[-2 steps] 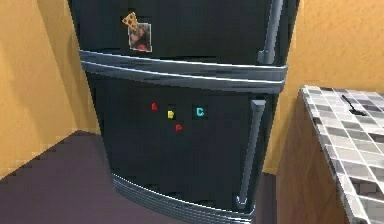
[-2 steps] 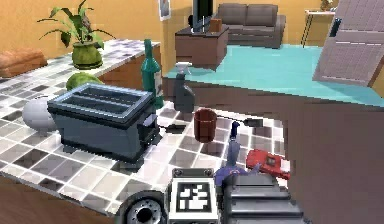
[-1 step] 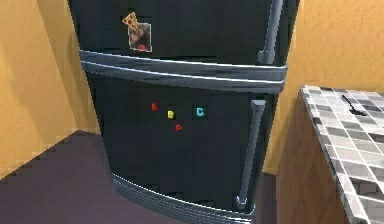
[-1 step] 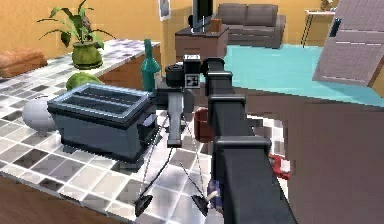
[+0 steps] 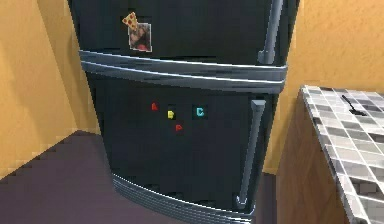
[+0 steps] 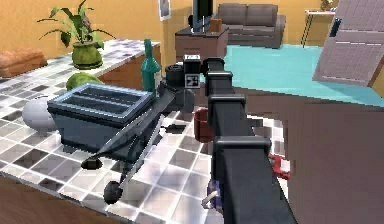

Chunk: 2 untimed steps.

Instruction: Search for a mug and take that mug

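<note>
My arm (image 6: 235,150) rises from the arm side view's bottom edge over a checkered tile counter (image 6: 40,160). The gripper (image 6: 103,178) reaches down-left from the white marker squares (image 6: 190,76). Its thin fingers (image 6: 130,140) cross the front corner of a dark blue-grey toaster (image 6: 90,110). The fingertips lie over bare tiles, and the gripper holds nothing. A small dark red thing (image 6: 203,122) stands on the counter against the arm's left edge, half hidden by it; its shape is too unclear to name.
A dark fridge (image 5: 180,100) with coloured magnets stands close ahead, with a tiled counter (image 5: 350,130) on its right. On the counter stand a green bottle (image 6: 149,65), a green round thing (image 6: 85,80), a grey bowl-like shape (image 6: 38,112) and a potted plant (image 6: 82,40). Beyond are a sofa (image 6: 248,18) and a teal rug (image 6: 270,70).
</note>
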Tool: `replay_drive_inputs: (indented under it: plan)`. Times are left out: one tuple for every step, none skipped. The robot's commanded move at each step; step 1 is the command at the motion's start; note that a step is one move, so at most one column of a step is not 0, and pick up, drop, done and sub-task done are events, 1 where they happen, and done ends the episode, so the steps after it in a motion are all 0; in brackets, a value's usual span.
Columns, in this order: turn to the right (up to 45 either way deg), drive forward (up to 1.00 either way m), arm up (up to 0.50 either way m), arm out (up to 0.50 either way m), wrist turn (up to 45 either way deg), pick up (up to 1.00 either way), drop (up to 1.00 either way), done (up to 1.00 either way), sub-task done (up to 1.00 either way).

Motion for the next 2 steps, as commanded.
replay_drive_inputs:
  plan:
    - [0.0,0.00,0.00,0.00,45.0,0.00,0.00,0.00,0.00]
    - [0.0,0.00,0.00,0.00,45.0,0.00,0.00,0.00,0.00]
